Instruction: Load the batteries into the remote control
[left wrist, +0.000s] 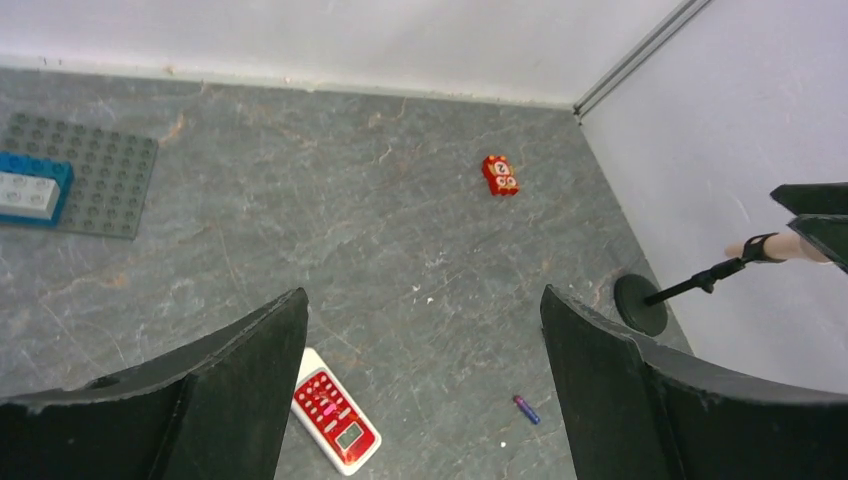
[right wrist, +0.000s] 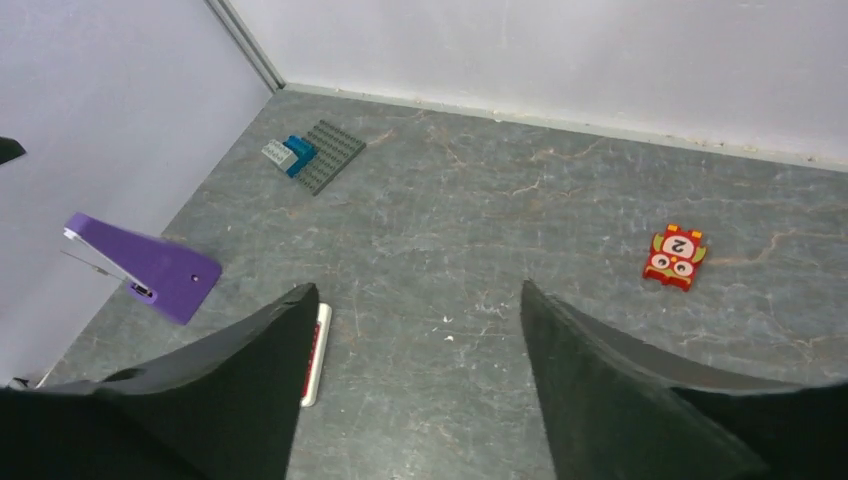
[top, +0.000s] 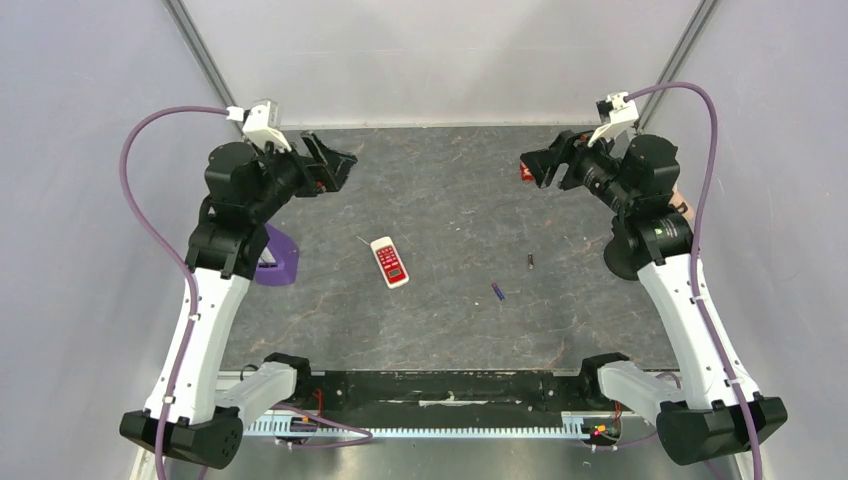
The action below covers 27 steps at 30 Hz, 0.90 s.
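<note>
**On the desk, remote and batteries lie apart; both claws released**

At mid-desk [top: 450, 200] the remote control [top: 390, 262] lies face up, its red button panel showing, its length set at a slant. To the right of the remote and a little nearer the arm bases lies the bluish-purple battery [top: 497, 291]. The dark battery [top: 530, 261] lies farther right again, about level with the remote. Neither battery touches the remote or the other.

Beyond the remote on its left, the left claw [top: 333, 163] hangs above the desk with its jaws spread wide and nothing between them. Its wrist camera looks down between the fingers [left wrist: 250, 380] at the remote. Beyond the remote on its right, the right claw [top: 535, 168] is likewise released and empty.

Left of the remote stands a purple stand [top: 280, 258], partly under the left arm. A red toy block [right wrist: 676, 256] lies well beyond the remote toward the far right corner. A grey studded baseplate [left wrist: 95, 175] carrying a blue brick [left wrist: 40, 172] sits toward the far left corner.
</note>
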{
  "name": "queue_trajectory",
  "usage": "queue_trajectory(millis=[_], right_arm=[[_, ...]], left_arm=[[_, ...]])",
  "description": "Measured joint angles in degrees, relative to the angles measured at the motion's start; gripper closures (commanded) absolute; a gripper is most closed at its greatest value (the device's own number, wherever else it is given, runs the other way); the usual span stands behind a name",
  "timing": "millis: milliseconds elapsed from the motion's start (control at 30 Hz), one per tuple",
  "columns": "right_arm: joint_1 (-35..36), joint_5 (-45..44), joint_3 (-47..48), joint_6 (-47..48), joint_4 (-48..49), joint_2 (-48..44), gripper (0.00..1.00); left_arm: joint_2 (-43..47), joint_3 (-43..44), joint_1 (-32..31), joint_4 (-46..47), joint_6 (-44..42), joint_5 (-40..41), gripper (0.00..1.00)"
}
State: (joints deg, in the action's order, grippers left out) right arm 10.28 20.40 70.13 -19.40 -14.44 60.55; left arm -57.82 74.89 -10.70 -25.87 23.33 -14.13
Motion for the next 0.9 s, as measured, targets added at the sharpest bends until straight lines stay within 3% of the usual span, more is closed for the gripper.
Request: queue_trajectory(millis=[167, 533, 700, 900], right_arm=[[0.0, -1.4, -0.5, 0.6, -1.0, 0.1, 0.04], [0.0, -5.0, -5.8, 1.0, 0.8, -1.7, 0.02], [0.3, -8.0, -10.4, -0.6, 1.2, -1.6, 0.02], [8.4, -15.1, -16.5, -3.5, 2.9, 1.9, 0.02]], left_arm=[[-0.6, -2.6, 0.0, -0.4, 0.0, 0.4, 0.09], [-0.2, -6.9, 0.0, -0.2, 2.2, 2.8, 0.09], [1.2, -14.3, 0.0, 3.1, 3.1, 2.3, 0.11], [-3.0, -20.7, -3.0, 4.8, 6.7, 3.1, 0.13]])
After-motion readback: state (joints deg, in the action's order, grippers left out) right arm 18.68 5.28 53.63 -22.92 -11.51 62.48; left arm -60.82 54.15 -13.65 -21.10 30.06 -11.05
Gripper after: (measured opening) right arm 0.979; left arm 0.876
